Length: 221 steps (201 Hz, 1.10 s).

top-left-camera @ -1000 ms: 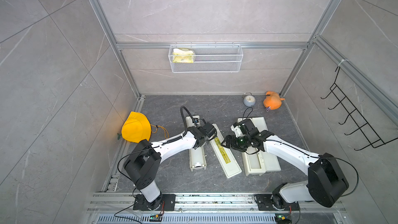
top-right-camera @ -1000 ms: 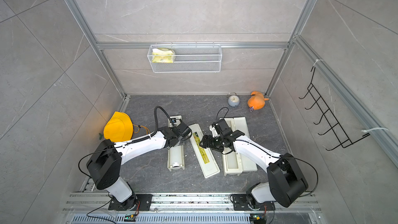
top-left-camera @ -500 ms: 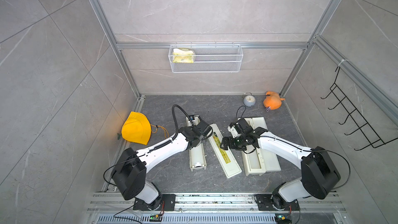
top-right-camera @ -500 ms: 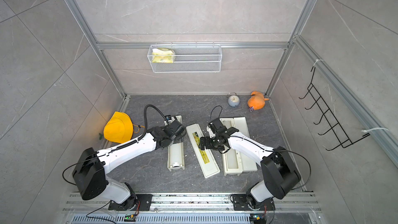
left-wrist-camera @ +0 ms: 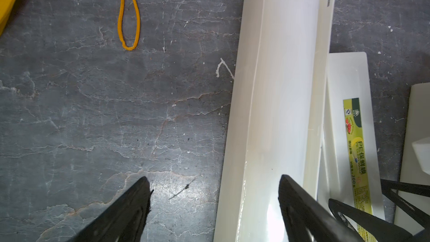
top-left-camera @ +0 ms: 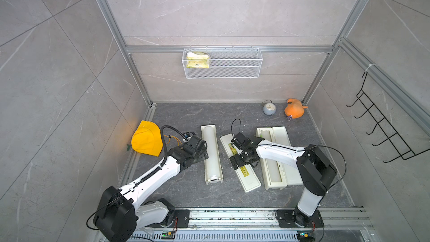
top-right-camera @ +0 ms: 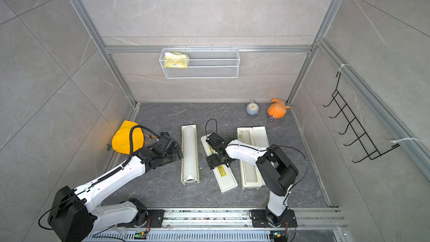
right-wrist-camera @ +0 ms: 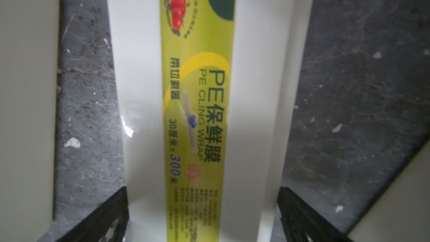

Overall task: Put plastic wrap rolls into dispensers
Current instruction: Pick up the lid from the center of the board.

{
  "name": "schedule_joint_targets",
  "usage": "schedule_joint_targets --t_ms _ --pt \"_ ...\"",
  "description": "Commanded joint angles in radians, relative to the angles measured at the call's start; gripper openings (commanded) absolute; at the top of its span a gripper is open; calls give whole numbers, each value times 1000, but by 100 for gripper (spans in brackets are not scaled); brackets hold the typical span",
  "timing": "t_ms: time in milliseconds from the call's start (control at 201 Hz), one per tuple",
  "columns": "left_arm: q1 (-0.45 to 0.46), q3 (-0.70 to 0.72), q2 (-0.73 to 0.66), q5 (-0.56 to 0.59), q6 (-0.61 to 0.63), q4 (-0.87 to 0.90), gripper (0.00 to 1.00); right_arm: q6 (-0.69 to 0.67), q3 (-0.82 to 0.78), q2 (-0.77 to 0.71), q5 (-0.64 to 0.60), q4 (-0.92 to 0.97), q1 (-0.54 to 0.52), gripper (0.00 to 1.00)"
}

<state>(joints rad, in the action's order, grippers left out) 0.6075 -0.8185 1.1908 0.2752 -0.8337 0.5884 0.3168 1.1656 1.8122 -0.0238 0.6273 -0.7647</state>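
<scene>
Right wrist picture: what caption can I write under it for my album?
Open right claw straddling a white dispenser lid with a yellow-green cling wrap label.

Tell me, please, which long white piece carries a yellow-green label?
The slanted middle piece under the right gripper; the left tray and right tray lie open, showing none.

Milky rolls [top-right-camera: 190,150] inside both white dispensers [top-right-camera: 183,178]

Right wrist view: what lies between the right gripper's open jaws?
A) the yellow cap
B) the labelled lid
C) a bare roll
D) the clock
B: the right gripper has its jaws spread to either side of the labelled lid, whose yellow-green strip runs between them.
</scene>
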Motion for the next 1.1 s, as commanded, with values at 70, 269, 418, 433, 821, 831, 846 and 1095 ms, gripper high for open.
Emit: schedule_joint_targets --t_ms 70,269,418,433,821,831,846,1095 --pt "-50 27 -14 -87 54 -48 88 -24 32 70 -4 53 -5 100" --pt "-81 53 -16 -137 70 -101 88 -12 47 114 48 60 -5 100" --pt "-91 68 -26 -181 92 -132 88 -8 55 125 81 34 -5 100" --pt "-92 70 -30 -184 94 -135 88 -6 55 125 85 30 -5 100" --pt "-203 131 -135 -334 124 -178 88 130 54 -28 60 -30 1 89" --pt "-210 135 -139 -342 123 -183 88 135 54 -33 60 -30 1 89" --pt "-217 141 -141 -354 120 -190 88 142 55 -41 59 -32 0 89" --pt "-300 174 -162 -475 127 -275 88 262 129 -139 133 3 -1 87"
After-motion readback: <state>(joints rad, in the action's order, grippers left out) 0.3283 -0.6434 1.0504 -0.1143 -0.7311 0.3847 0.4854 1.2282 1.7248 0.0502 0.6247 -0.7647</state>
